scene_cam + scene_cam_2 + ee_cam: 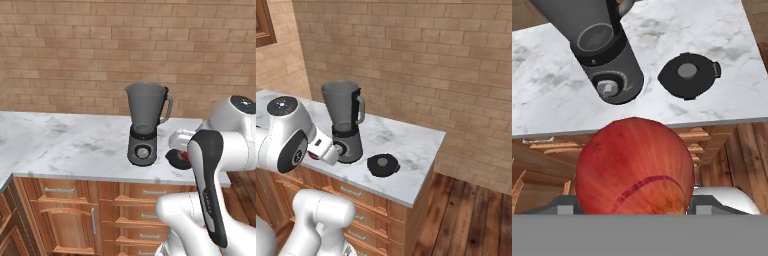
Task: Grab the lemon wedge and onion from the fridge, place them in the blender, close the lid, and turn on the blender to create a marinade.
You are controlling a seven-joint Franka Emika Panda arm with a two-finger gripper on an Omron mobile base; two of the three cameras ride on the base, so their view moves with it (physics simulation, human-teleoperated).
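On the marble counter (60,145) the blender (144,125) stands open-topped, its lid (688,75) lying flat just to its right. Nearer, off the counter's front edge, the gripper (634,202) is clenched on the onion (635,167), which sits between its fingers.

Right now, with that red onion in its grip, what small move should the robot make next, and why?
Probably lift the end effector up and forward over the smoky-grey see-through blender jug. The dark-red rounded onion is held higher than the counter edge, the jug's mouth stands open, and the round dark-grey lid lies beside it.
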